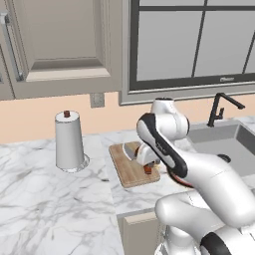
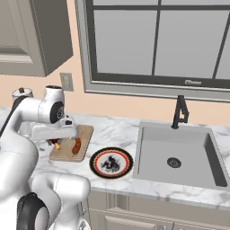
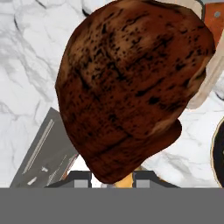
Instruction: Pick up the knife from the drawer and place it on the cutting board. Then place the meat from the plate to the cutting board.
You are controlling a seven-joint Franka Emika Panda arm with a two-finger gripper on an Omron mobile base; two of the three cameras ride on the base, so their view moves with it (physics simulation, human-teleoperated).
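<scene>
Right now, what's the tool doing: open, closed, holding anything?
Tool: closed on the meat, over the cutting board.

The meat (image 3: pixel 127 87) blocks most of the hand view; its top is cut off by the upper frame edge. Behind it, the cutting board (image 3: pixel 210 78) and the knife (image 3: pixel 215 22) show as partial slivers at the right. The plate (image 3: pixel 218 153) is cut off by the right edge. In the left base view, the robot arm covers the right part of the cutting board (image 1: pixel 130 168) and nearly all of the plate (image 1: pixel 180 180). The knife blade there is too small to resolve.
</scene>
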